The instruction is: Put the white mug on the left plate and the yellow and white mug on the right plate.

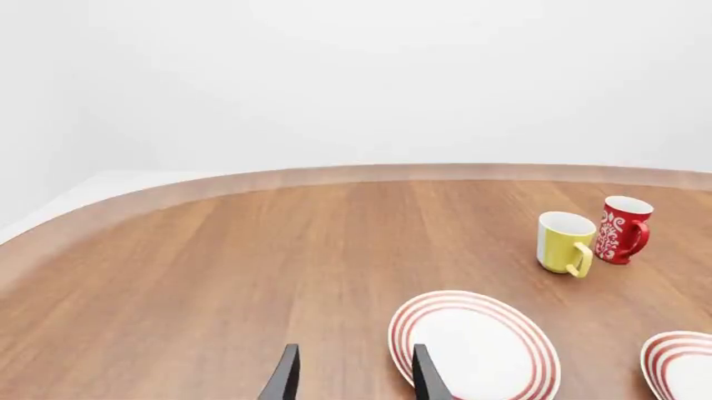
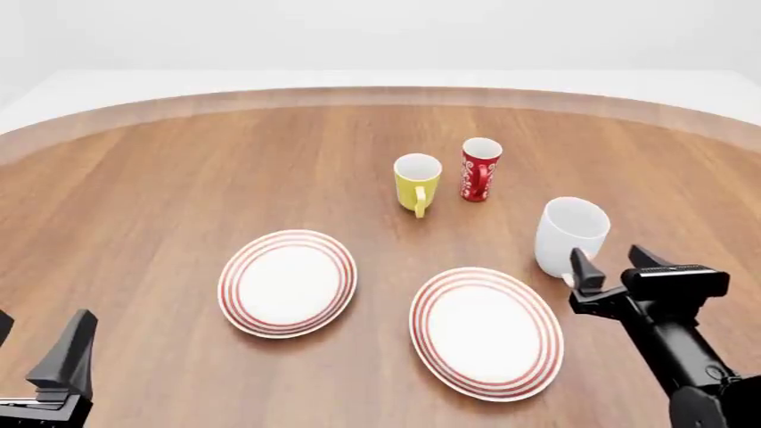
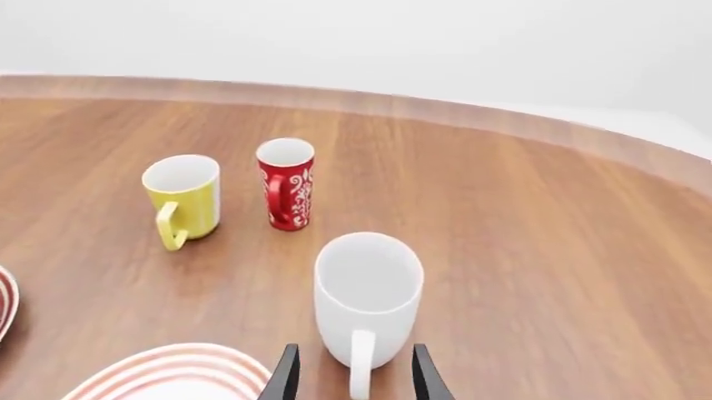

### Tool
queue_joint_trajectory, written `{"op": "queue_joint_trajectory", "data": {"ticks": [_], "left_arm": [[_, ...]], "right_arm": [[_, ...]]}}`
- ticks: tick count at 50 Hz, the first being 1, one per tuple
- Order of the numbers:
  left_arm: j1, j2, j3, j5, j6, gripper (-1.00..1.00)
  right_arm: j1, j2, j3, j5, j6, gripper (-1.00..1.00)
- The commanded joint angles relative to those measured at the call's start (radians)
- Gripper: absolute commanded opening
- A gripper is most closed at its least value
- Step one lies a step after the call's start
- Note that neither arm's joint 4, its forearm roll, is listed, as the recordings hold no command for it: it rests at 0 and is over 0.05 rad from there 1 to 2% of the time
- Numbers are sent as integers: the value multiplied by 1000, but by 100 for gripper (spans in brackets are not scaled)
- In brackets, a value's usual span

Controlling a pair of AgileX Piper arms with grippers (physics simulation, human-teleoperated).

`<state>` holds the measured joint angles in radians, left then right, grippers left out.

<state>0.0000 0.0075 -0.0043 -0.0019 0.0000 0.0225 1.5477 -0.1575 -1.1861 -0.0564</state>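
Front view: white mug [image 2: 569,234], glossy and plain, stands upright on the tabletop [image 2: 155,178]. Right gripper [image 2: 609,270] jaws apart at its handle; left gripper [image 2: 42,352] jaws apart too.

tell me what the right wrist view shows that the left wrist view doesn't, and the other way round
Only the right wrist view shows the white mug, upright, its handle lying between the open fingers of the right gripper.

Only the left wrist view shows the left gripper, open over bare table, with nearly the whole left plate beside it.

Both show the yellow and white mug next to the red patterned cup, both upright on the table, plus part of the right plate.
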Motion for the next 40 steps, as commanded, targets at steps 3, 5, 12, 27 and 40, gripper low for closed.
{"op": "queue_joint_trajectory", "data": {"ticks": [3, 5, 12, 27, 40], "left_arm": [[0, 0, 0, 0, 0, 100], [0, 0, 0, 0, 0, 100], [0, 0, 0, 0, 0, 100], [0, 0, 0, 0, 0, 100], [0, 0, 0, 0, 0, 100]], "right_arm": [[-1, 102, -44, -32, 8, 100], [0, 109, -49, -32, 9, 100], [-2, 137, -68, -29, 5, 100], [-8, 226, -108, -31, 11, 100], [-26, 370, -170, -33, 29, 100]]}}
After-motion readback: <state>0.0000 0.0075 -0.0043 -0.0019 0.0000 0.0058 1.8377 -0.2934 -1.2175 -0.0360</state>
